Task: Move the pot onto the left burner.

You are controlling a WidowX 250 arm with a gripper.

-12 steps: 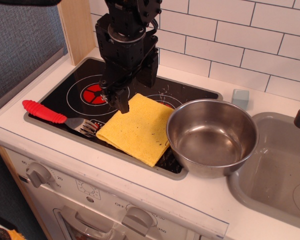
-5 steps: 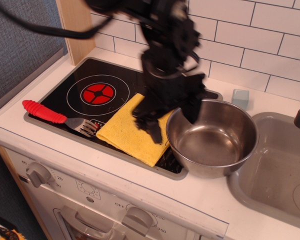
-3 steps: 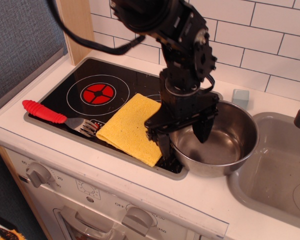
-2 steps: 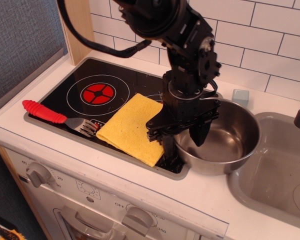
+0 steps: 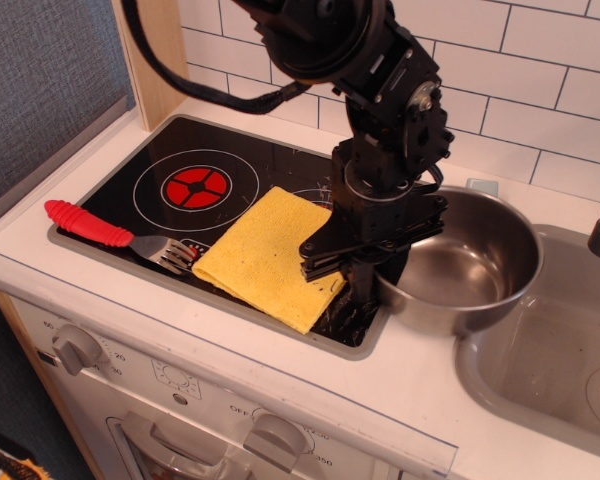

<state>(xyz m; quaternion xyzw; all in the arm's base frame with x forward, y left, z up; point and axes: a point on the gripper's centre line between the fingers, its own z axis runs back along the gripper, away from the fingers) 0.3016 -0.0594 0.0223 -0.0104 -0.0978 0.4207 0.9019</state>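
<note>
Steel pot (image 5: 467,262) sits tilted at the right end of the cooktop (image 5: 140,170), its left rim raised where my jaws are clamped on it, one finger inside the wall and one outside; my gripper (image 5: 372,268) hangs straight down over that rim. From this view the pot's right side overlaps the sink (image 5: 550,385), and I cannot tell whether its base touches the bench (image 5: 400,400) or is lifted clear. It is well apart from the left burner (image 5: 191,186), whose white rings and red centre lie bare on the black glass. Between the burner and the pot lies a yellow cloth (image 5: 270,255), flat, its right corner just beside my outer finger. A fork (image 5: 115,236) with a red handle lies along the front of the cooktop, tines touching or nearly touching the cloth's left edge. A small pale blue block (image 5: 480,186) peeks out behind the pot's far rim, by the white tile wall (image 5: 540,80). Two grey knobs (image 5: 75,348) show on the front panel below.
</note>
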